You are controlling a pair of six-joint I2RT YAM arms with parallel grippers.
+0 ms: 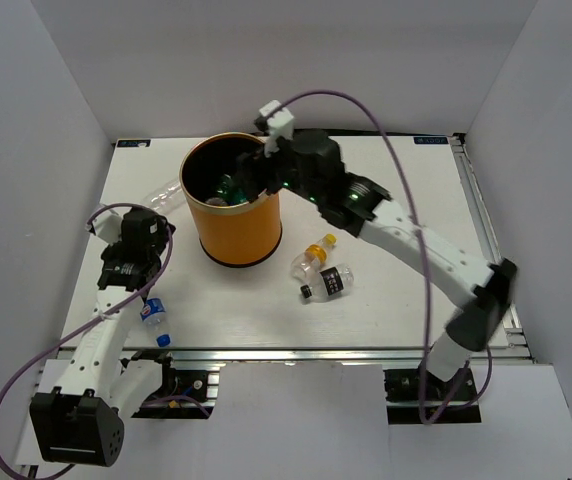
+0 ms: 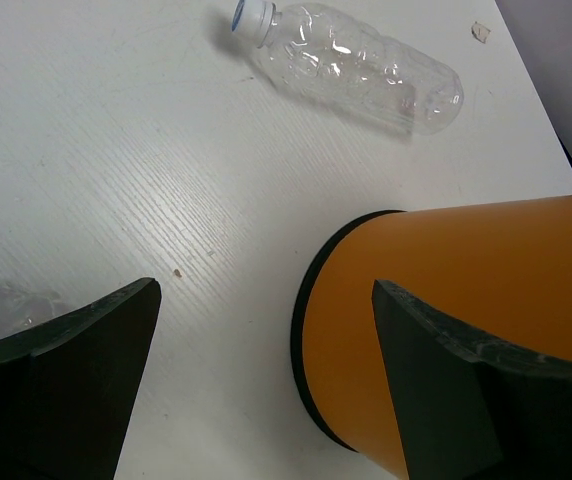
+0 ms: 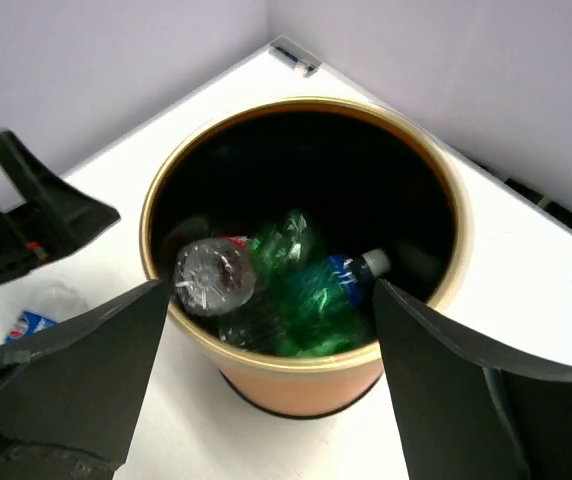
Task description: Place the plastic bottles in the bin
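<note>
The orange bin [image 1: 248,226] stands at the back middle of the table. In the right wrist view the bin [image 3: 306,372] holds a green bottle [image 3: 321,290] with a blue label and a clear bottle [image 3: 214,277] with a red label. My right gripper [image 1: 258,180] hovers over the bin's right rim, open and empty [image 3: 271,286]. My left gripper [image 1: 149,222] is open and empty [image 2: 266,290] left of the bin [image 2: 466,320]. A clear bottle [image 1: 161,197] lies beyond it [image 2: 356,65]. An orange-capped bottle [image 1: 314,256] and a black-labelled bottle [image 1: 328,283] lie right of the bin.
A blue-labelled bottle [image 1: 154,318] lies beside the left arm near the front edge and shows in the right wrist view [image 3: 31,322]. White walls enclose the table on three sides. The right arm's cable [image 1: 406,180] loops over the back right.
</note>
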